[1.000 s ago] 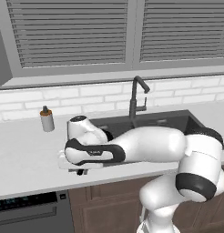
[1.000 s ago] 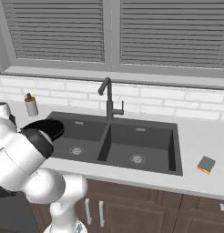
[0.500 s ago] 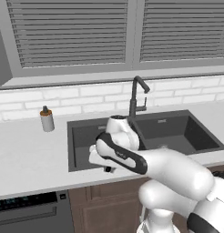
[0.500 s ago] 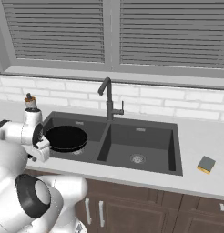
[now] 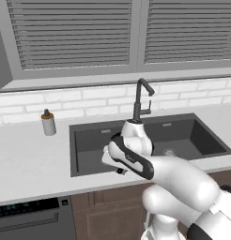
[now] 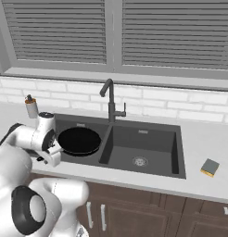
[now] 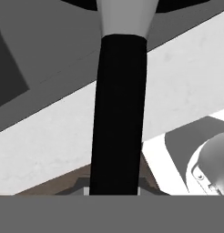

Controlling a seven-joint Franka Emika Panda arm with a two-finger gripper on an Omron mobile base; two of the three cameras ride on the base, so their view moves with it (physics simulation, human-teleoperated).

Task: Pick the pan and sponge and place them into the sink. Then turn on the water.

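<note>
Jaws clenched on the pan's handle [image 7: 117, 113], and the pan [image 6: 79, 140] hangs level over the left basin of the sink [image 6: 148, 169]. The sponge [image 6: 209, 167] sits on the tabletop [image 6: 208, 139], right of the sink.

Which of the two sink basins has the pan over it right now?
The basin on the soap-bottle side, left of the faucet in the right base view. The pan hangs over it, held by its handle; the other basin shows only its silver drain.
</note>
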